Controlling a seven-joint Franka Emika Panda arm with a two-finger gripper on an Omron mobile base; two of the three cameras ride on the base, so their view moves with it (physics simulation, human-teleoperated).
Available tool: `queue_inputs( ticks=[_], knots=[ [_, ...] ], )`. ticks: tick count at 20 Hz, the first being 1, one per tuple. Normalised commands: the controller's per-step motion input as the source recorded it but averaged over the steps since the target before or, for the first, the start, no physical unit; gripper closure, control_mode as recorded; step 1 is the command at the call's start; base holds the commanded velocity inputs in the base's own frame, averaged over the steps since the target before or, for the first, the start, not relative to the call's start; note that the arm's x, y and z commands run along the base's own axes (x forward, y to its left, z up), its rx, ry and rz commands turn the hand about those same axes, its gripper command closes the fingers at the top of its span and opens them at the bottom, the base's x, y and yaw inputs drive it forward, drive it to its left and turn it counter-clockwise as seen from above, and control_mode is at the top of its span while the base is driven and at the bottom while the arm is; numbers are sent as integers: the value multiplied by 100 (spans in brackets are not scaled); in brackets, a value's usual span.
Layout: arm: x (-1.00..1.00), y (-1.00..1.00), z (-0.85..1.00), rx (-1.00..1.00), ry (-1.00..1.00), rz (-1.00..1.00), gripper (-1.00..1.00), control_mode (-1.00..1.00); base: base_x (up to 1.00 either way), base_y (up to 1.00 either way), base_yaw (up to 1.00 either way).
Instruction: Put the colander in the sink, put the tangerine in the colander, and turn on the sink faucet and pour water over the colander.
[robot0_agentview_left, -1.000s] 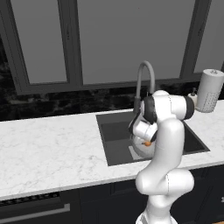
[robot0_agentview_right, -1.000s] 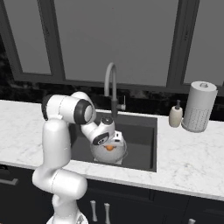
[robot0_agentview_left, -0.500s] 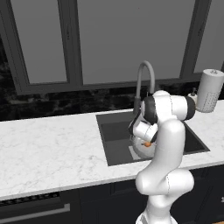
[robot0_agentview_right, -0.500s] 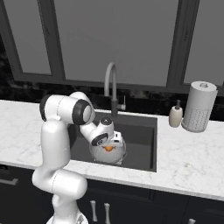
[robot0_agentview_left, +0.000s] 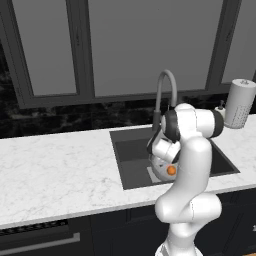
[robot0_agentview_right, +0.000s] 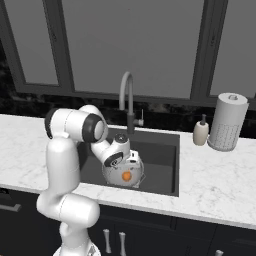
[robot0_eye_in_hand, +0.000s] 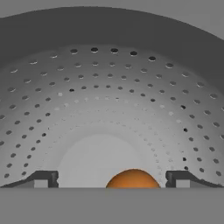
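Colander: round silver-grey perforated metal bowl (robot0_agentview_right: 123, 175) sitting in the dark grey rectangular sink (robot0_agentview_right: 160, 155), unmoved.
Tangerine: small bright orange ball (robot0_eye_in_hand: 133, 178) resting on the colander's floor.
Tool: tool (robot0_eye_in_hand: 113, 179) jaws wide, tangerine loose between fingertips (robot0_eye_in_hand: 43, 179); narrower a second ago.

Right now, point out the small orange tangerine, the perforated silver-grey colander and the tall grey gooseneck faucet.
small orange tangerine (robot0_eye_in_hand: 133, 179): hand view, its top.
perforated silver-grey metal colander (robot0_eye_in_hand: 109, 109): hand view, inner wall.
tall grey gooseneck faucet (robot0_agentview_right: 125, 82): right base view, arched spout.
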Motion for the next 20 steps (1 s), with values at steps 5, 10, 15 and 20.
queue_inputs(
  ticks=[5,10,15,20],
  knots=[
    [-69,0,0,0,0,0,-100,-100,0,0,0],
    [-82,0,0,0,0,0,-100,-100,0,0,0],
    [-62,0,13,0,-1,0,-100,-100,0,0,0],
    [-22,0,36,0,-3,-1,-100,-100,0,0,0]
  ],
)
